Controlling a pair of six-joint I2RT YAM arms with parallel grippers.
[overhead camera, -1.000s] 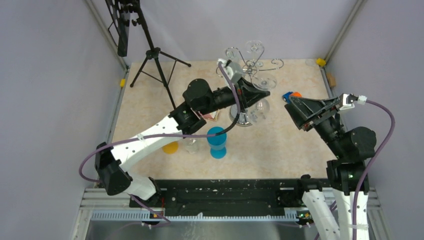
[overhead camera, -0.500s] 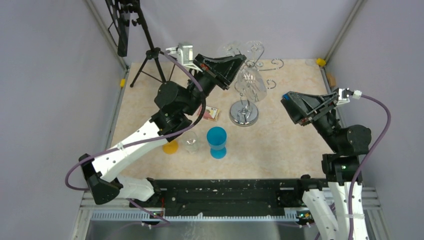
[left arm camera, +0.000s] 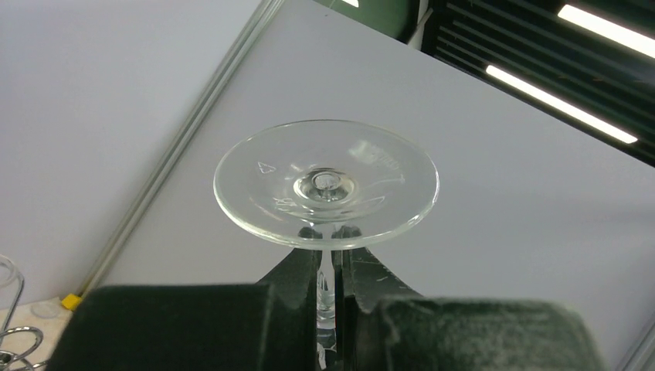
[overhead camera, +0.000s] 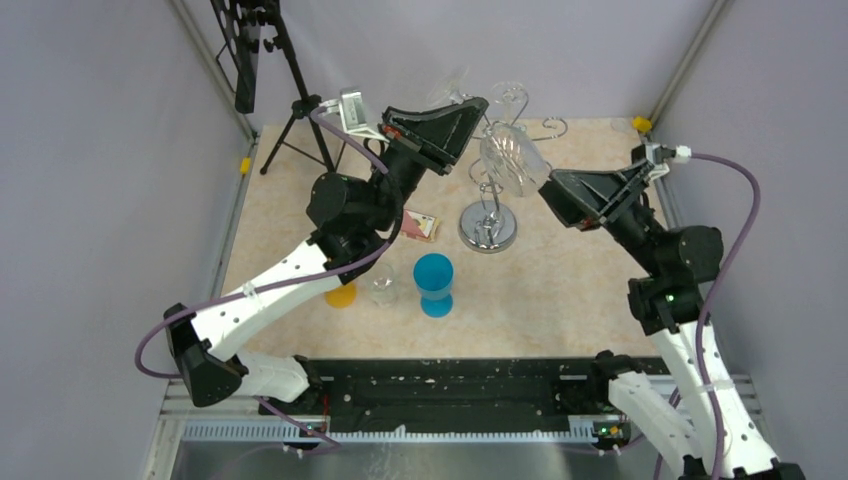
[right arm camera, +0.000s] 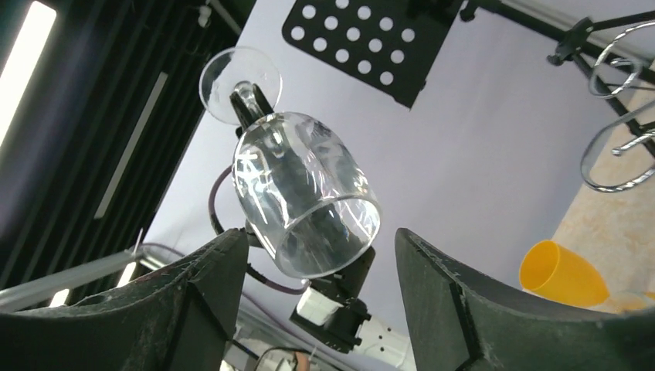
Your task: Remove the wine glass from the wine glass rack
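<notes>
The table (overhead camera: 560, 300) carries the wine glass rack (overhead camera: 488, 228) at its far middle. The left arm (overhead camera: 300, 270) reaches in above the rack from the left, and the right arm (overhead camera: 670, 265) from the right. The wine glass (overhead camera: 510, 160) hangs in the air beside the rack's scroll arms and appears free of them. The left jaws are shut narrow on the stem just under the foot (left arm camera: 326, 185). The long axis of the glass slants from the left jaws down toward the right jaws, with the rim of the bowl (right arm camera: 305, 197) facing them. The right jaws stand wide and empty, one finger on each side of the bowl; contact cannot be confirmed. The right arm is nearer the bowl, so any transfer would likely close across this axis.
</notes>
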